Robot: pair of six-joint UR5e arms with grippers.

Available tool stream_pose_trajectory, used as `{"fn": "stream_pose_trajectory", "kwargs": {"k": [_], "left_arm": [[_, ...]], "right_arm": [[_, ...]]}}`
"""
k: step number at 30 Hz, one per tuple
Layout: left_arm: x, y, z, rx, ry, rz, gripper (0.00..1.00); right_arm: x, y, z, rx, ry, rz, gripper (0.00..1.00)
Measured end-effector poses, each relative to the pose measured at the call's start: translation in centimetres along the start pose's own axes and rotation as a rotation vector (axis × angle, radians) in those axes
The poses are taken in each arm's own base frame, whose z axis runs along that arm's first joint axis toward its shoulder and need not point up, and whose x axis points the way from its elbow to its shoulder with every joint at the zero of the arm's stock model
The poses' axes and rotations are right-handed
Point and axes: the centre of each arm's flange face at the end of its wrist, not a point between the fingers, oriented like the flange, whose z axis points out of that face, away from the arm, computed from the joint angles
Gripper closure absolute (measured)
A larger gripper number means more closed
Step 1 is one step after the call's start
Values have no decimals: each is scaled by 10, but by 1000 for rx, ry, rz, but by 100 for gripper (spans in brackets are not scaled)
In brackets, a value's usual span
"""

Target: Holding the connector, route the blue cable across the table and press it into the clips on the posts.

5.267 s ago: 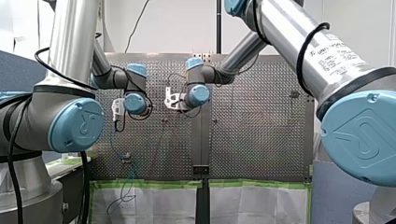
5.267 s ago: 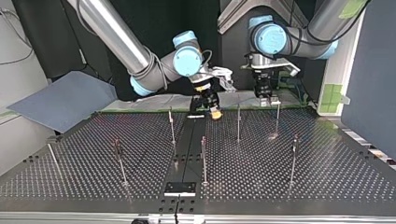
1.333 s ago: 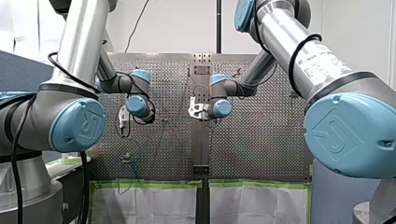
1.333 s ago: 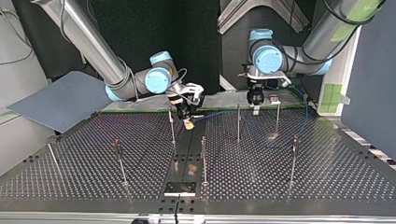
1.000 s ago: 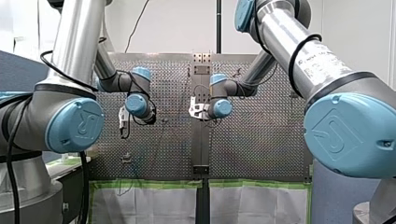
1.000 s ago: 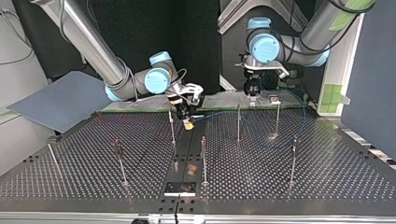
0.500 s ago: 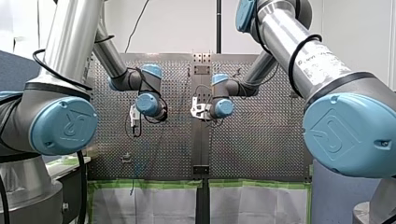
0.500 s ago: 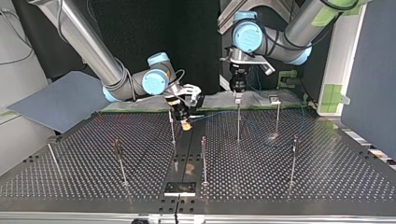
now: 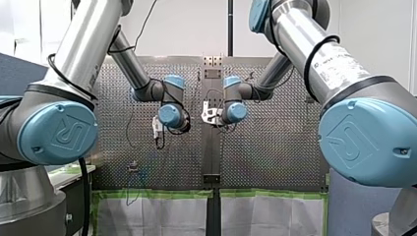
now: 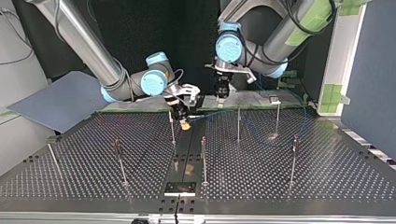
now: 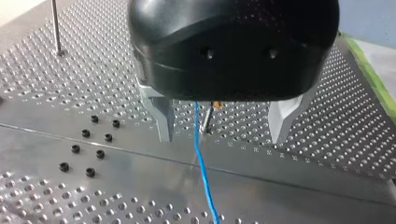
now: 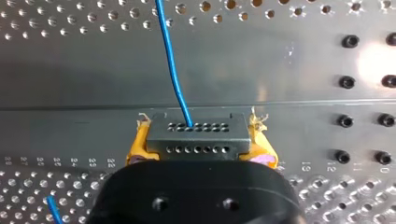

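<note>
The right gripper [image 10: 185, 122] has its yellow-padded fingers [image 12: 136, 145] closed on the sides of the dark connector [image 12: 196, 138], held low over the bench [image 10: 308, 186] near its centre strip; the blue cable [image 12: 171, 65] leaves the connector's face and runs off over the perforated plate; the left gripper [image 11: 221, 136] hangs above the bench with its metal fingers spread wide and holding nothing, the cable passing between them, apparently clear of both. The likely trouble is slack: carried on unguided, the cable could pass beside a post [image 10: 238, 122] rather than into its clip, or snag and twist the connector in the pads; the left fingers could also close off the line. The clips are too small to make out, so which posts, if any, hold the cable cannot be told.
</note>
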Motion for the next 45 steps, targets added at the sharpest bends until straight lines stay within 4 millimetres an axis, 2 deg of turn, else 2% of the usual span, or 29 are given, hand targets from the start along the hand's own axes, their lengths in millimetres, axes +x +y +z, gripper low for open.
{"fn": "stream_pose_trajectory", "kwargs": {"k": [7,19,32,39,41,42,43,44,45], "left_arm": [[10,2,17,-31,8,2,0],[-11,1,40,-44,-54,-18,0],[9,-2,83,-53,-11,-29,0],[14,-4,86,-73,8,-12,0],[15,-5,86,-74,12,-9,23],[15,-5,86,-75,13,-7,23],[15,-5,85,-75,14,-5,36],[15,-5,85,-75,15,-3,56],[15,-5,85,-75,15,-1,56]], "right_arm": [[8,1,-2,-1,10,0,100],[11,1,-2,-4,17,0,100],[12,3,-1,-6,20,0,100],[12,5,-1,-8,21,0,100],[12,5,-1,-9,21,0,100],[12,5,-1,-9,21,0,100],[12,5,-1,-9,21,0,100],[12,5,-1,-9,21,0,100],[12,5,-1,-9,21,0,100]]}}
